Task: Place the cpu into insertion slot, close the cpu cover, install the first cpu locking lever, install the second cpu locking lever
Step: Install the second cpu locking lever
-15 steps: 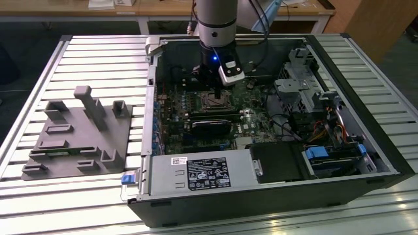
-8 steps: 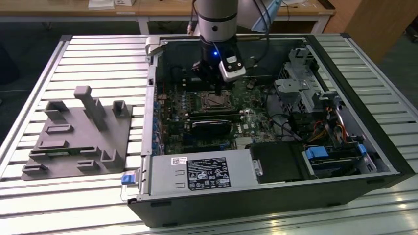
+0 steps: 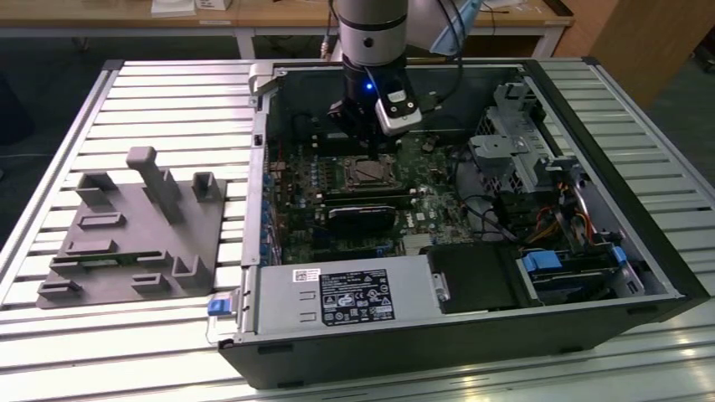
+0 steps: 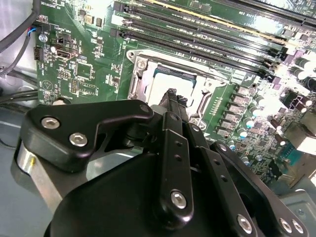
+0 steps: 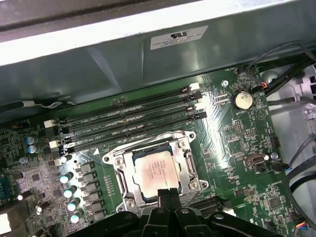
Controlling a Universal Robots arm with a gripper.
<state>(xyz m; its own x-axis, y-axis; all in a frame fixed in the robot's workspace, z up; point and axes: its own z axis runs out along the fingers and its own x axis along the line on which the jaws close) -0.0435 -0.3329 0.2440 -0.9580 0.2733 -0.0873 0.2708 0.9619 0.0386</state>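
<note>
Cpu (image 5: 156, 173) seated flat in the insertion slot (image 5: 123, 182) on the green motherboard (image 5: 237, 148), the cpu cover (image 5: 190, 165) lying closed around it. Gripper (image 5: 168, 195) poised directly at the socket's edge, its fingers drawn narrow together, gripping nothing visible. Long black memory slots (image 5: 133, 123) run alongside the socket, inside the open computer case (image 3: 625, 243).

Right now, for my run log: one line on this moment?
cpu: seated in insertion slot | cpu cover: down | gripper: at socket edge

light: bright overhead | glare: motherboard (image 4: 291, 64) edge | case interior shadowed
</note>
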